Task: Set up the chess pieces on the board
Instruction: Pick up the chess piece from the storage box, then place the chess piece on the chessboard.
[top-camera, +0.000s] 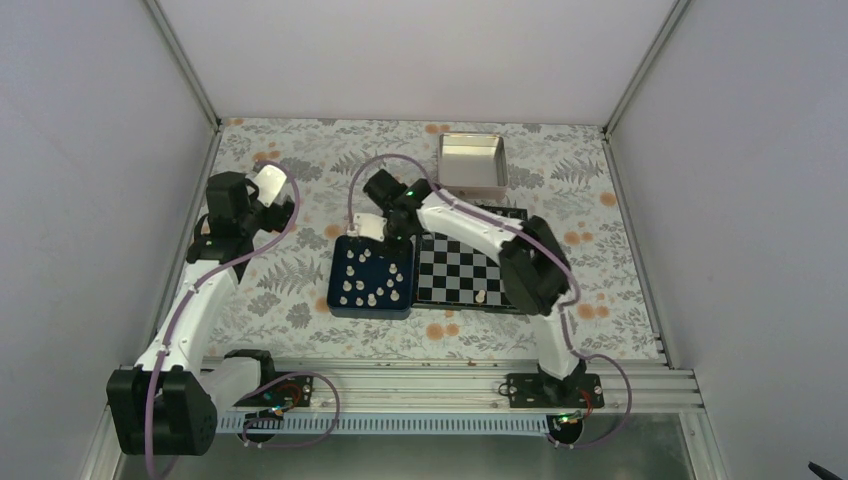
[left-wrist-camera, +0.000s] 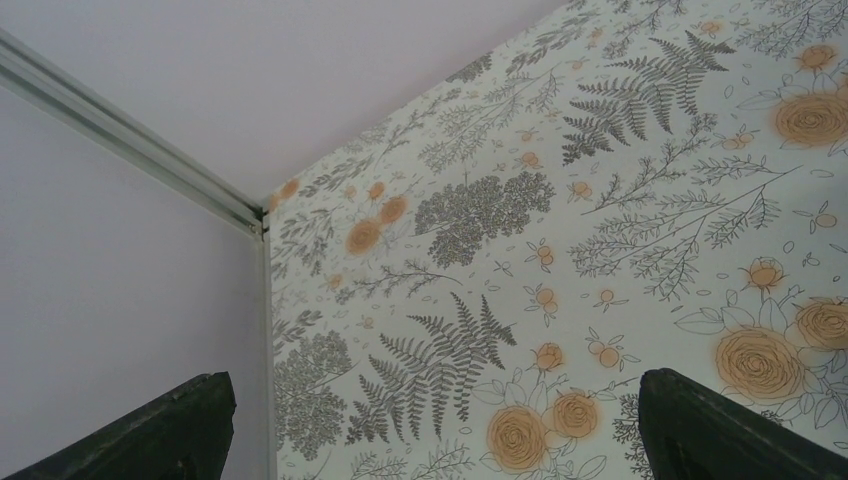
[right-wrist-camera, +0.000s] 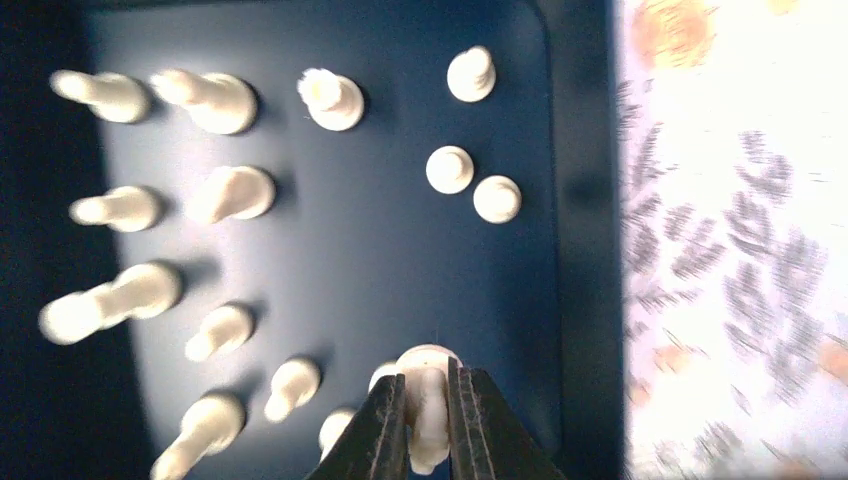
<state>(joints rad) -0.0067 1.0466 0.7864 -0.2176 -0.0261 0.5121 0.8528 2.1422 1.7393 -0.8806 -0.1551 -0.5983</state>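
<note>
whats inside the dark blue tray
Many white chess pieces sit on the dark blue tray floor; the right claw is shut on one. The claw covers whatever lies directly beneath it.

Both the left arm (top-camera: 190, 310) and the right arm (top-camera: 462, 222) have smooth white shells between chunky black joints. 1 purple cable (top-camera: 385, 157) loops along each. A green light (top-camera: 410, 190) glows at the right arm's 11 o'clock end. The left gripper (left-wrist-camera: 437, 378) has 2 matte black wedge fingers (left-wrist-camera: 150, 430).
</note>
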